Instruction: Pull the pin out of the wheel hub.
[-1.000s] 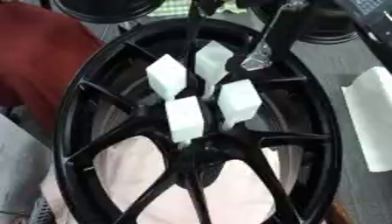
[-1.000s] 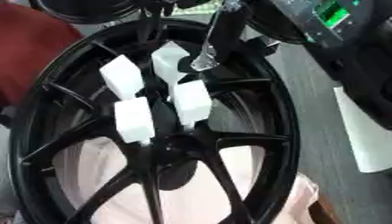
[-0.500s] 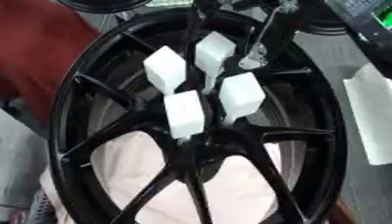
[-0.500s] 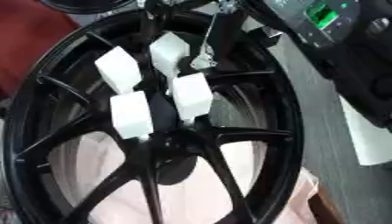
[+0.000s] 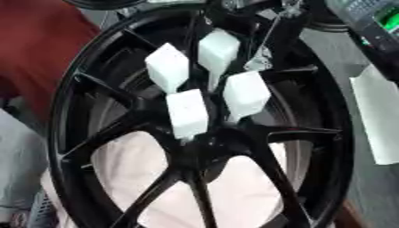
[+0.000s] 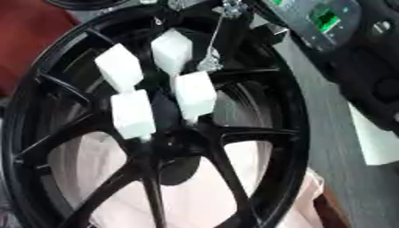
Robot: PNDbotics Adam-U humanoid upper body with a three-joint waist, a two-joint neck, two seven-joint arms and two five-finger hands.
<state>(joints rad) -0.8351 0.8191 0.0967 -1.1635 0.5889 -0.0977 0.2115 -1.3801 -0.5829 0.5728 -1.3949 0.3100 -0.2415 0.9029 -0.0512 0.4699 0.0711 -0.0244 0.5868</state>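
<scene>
Black wheel hub [image 5: 195, 147] fills the frame, leaning over pale cloth [image 5: 148, 178]. Four white block-headed pins [image 5: 187, 113] cluster centre-upper, stems in the hub so the heads stick out for gripping. Dark robot hand [image 5: 269, 40] enters upper right by the top pin; finger state: cannot tell. Versus 0.5 s ago: view sits closer, pins all seated as before.

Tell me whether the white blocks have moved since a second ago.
No. The white blocks keep their places against the wheel's spokes; only the camera shifted.
</scene>
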